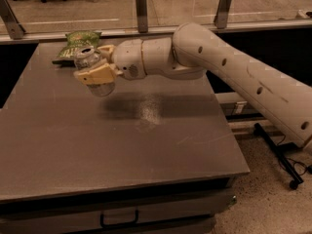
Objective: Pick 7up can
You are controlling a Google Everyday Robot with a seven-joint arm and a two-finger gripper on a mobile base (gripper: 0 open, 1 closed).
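Up over the table (73, 145), gripper (94, 64) fingers (95, 75) were clamped mid-body on the 7up can (87, 56). Light, slick, probably dents easily.

The gripper (90, 65) hangs over the desk, clamped on the 7up can (87, 56). Its near finger (95, 75) covers the can's midsection, so the label cannot be read. The can and gripper hide part of the chip bag (76, 41) behind them. The arm (243, 77) is cut off at the picture's right edge. The desk's near left corner is cut off at the left edge.
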